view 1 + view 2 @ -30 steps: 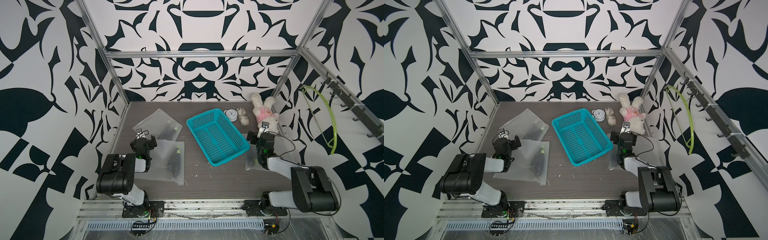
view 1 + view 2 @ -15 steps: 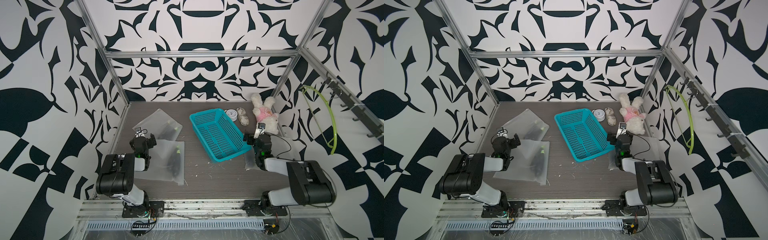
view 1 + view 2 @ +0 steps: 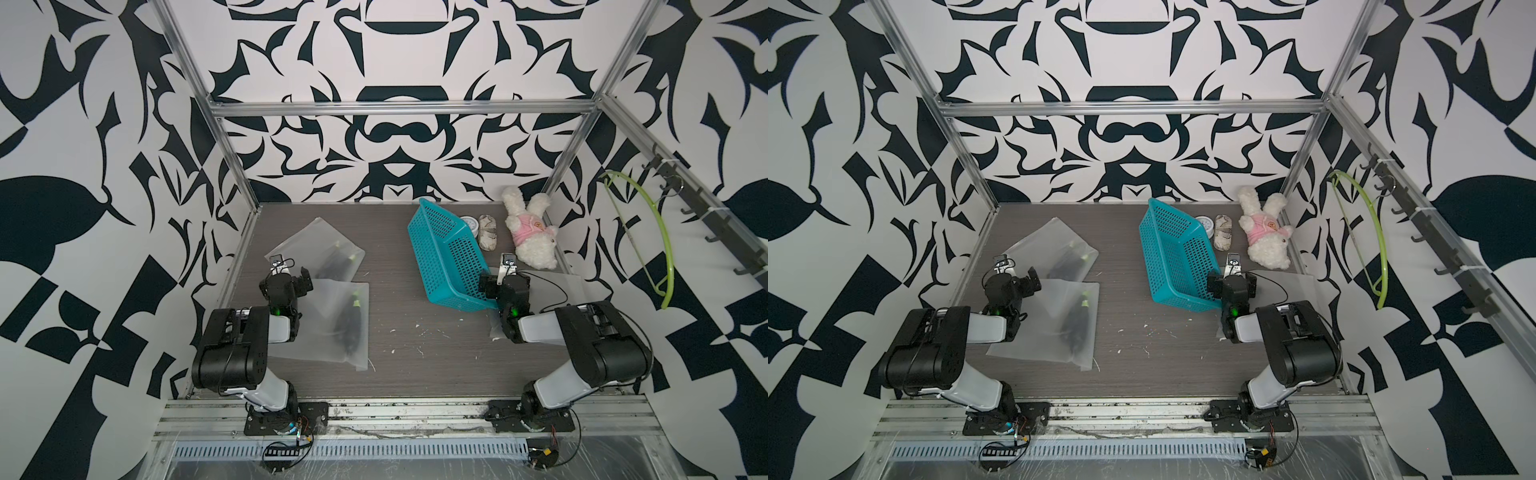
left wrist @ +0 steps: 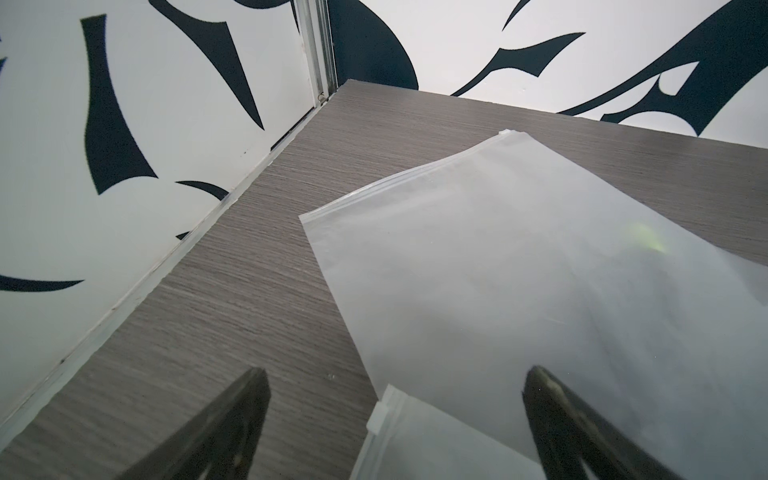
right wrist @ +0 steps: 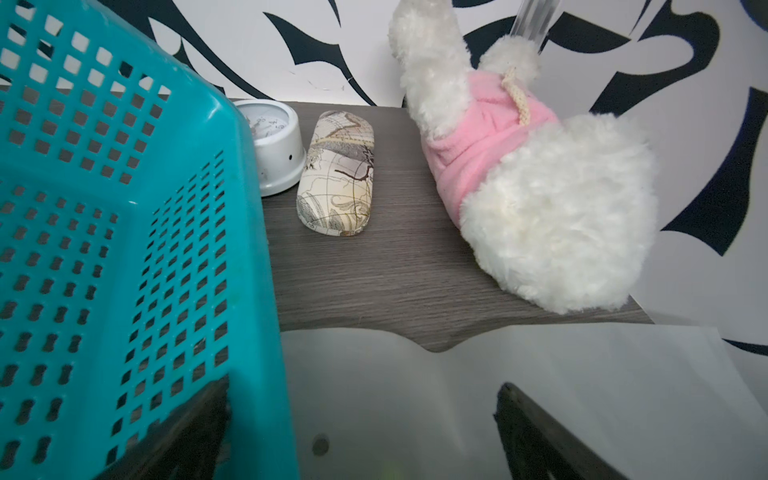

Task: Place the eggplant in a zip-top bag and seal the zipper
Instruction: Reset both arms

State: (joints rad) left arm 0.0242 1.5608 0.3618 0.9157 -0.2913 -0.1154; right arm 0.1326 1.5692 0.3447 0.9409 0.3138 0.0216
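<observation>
1 thing has moved in the last second, and it is not part of your task: the teal basket (image 3: 446, 257), flat on its base 1 second ago, now stands tipped up on edge toward the far right corner of the table (image 3: 415, 365), apparently levered there by your right gripper (image 3: 503, 286). That gripper is spread wide and grips nothing. In the right wrist view the basket's rim runs between its jaws, with 1 of its fingers (image 5: 183, 436) on the mesh side and the other over a frosted bag (image 5: 457, 390) at the right edge. Your left gripper (image 3: 286, 282) has barely stirred; it is just as wide, empty, and hovers low by the left edge over a corner of the near bag (image 3: 328, 320). You have no loose eggplant in sight. The only 2 visible already lie inside bags near the left edge: 1 eggplant (image 3: 347, 328) in the near bag and 1 more eggplant (image 3: 337, 262) in the far bag (image 3: 307, 243). Whether the frosted bag holds anything you cannot tell. So the tipping probably just uncovers that bag and does not advance the packing. Watch that the basket does not topple onto the small white clock (image 3: 469, 224) beside it.
</observation>
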